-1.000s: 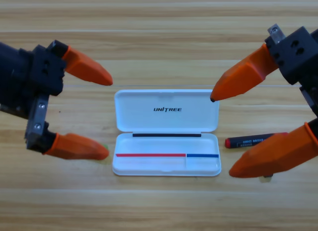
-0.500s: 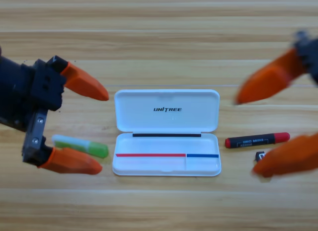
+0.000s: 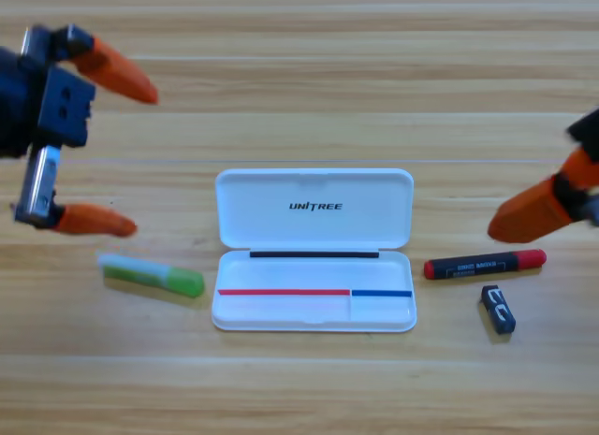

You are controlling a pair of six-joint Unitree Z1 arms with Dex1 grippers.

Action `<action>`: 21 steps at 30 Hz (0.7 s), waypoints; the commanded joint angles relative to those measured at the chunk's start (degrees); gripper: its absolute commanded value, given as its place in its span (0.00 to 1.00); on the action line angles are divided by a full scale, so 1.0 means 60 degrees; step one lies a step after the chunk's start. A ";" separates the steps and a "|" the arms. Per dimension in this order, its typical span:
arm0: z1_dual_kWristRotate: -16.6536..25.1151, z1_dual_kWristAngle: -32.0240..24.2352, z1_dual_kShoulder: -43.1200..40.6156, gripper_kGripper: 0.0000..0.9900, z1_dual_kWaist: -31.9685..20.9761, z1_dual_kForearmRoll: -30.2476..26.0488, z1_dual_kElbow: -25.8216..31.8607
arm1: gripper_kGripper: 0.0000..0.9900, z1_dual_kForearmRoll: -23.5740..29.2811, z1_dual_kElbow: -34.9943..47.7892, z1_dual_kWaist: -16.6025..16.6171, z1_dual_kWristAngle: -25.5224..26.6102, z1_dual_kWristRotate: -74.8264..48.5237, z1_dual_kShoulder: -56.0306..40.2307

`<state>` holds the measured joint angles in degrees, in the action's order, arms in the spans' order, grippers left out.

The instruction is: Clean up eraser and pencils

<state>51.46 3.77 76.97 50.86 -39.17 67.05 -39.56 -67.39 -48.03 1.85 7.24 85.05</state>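
Evidently no pickup has begun: the white case [image 3: 314,250] lies open mid-counter [image 3: 299,79], its tray holding neither tool. The black pencil [image 3: 484,265] lies just right of it, the small dark eraser [image 3: 499,309] just below the pencil, a green stick [image 3: 150,275] to the left. Next, one hand must descend over a piece and pinch it. Since a second ago both hands have drawn outward: the left hand [image 3: 126,154] is spread wide; the right hand [image 3: 538,210] is partly cut off, so I cannot tell its state.
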 commanded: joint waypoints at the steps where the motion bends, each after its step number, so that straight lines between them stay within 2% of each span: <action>1: 0.1385 0.0133 0.1264 0.99 -0.1196 -0.0063 -0.0071 | 0.98 0.0133 0.0597 0.0813 -0.0661 0.0521 0.2055; 2: 0.1634 0.0119 0.1586 0.99 -0.1489 -0.0063 -0.0041 | 0.99 0.0133 0.0699 0.0813 -0.0924 0.0726 0.2245; 4: 0.2205 0.0075 0.2231 0.99 -0.2002 -0.0063 -0.0056 | 0.99 0.0162 0.0904 0.0813 -0.0924 0.0726 0.2626; 9: 0.2850 0.0031 0.3579 1.00 -0.2763 -0.0034 0.0002 | 1.00 0.0660 0.1285 0.0886 -0.1056 0.1430 0.3271; 17: 0.2821 0.0031 0.4311 1.00 -0.3159 -0.0034 0.0046 | 0.96 0.1539 0.1095 0.0916 -0.1071 0.2455 0.4267; 21: 0.2821 -0.0130 0.4531 1.00 -0.3364 -0.0034 0.0105 | 0.94 0.1656 0.0817 0.0916 -0.1041 0.2631 0.4794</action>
<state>68.21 4.10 100.95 33.07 -39.18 67.12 -31.67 -60.96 -44.12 -3.95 22.12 107.94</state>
